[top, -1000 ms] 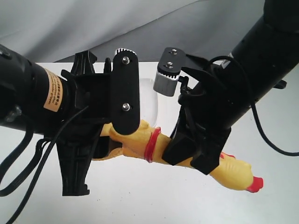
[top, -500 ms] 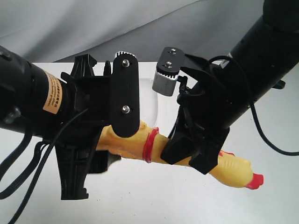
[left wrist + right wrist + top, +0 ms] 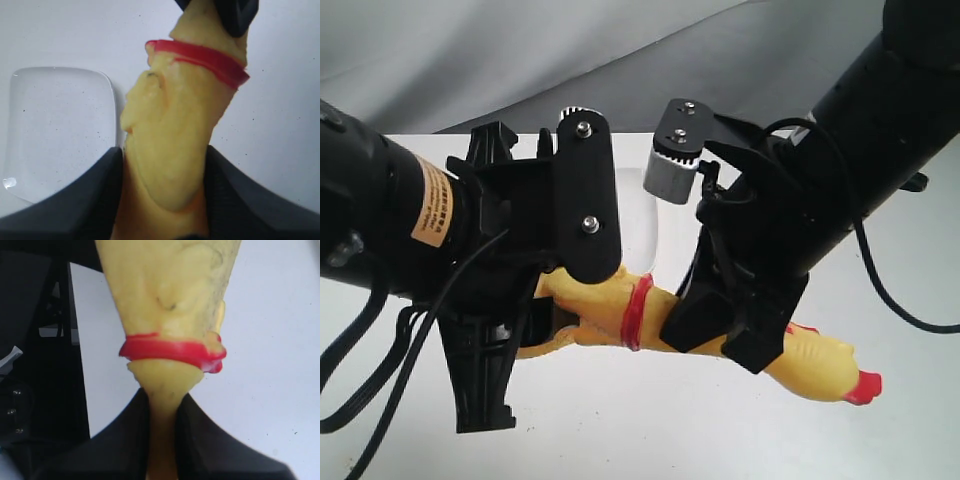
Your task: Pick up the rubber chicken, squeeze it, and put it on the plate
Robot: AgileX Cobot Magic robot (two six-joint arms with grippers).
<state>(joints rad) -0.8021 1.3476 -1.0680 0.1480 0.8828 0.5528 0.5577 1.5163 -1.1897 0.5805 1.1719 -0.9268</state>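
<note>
The yellow rubber chicken (image 3: 610, 305) hangs above the white table, held between both arms, with its red beak (image 3: 866, 387) pointing to the lower right. My left gripper (image 3: 162, 192) is shut on the chicken (image 3: 170, 150) at its thick body. On the far side of the red neck band (image 3: 172, 352), my right gripper (image 3: 162, 432) is shut on the chicken (image 3: 167, 285) and pinches the neck thin. The white plate (image 3: 55, 125) lies on the table beside the body. In the exterior view the plate (image 3: 642, 225) shows only as a strip between the arms.
The white table (image 3: 620, 430) runs under both arms, with a grey backdrop (image 3: 520, 50) behind it. Black cables (image 3: 380, 340) hang from the left arm, and another cable (image 3: 890, 290) loops off the right arm.
The left arm has shifted slightly, and the chicken's body has dropped a little and tilted. Both grippers stay shut on it.
</note>
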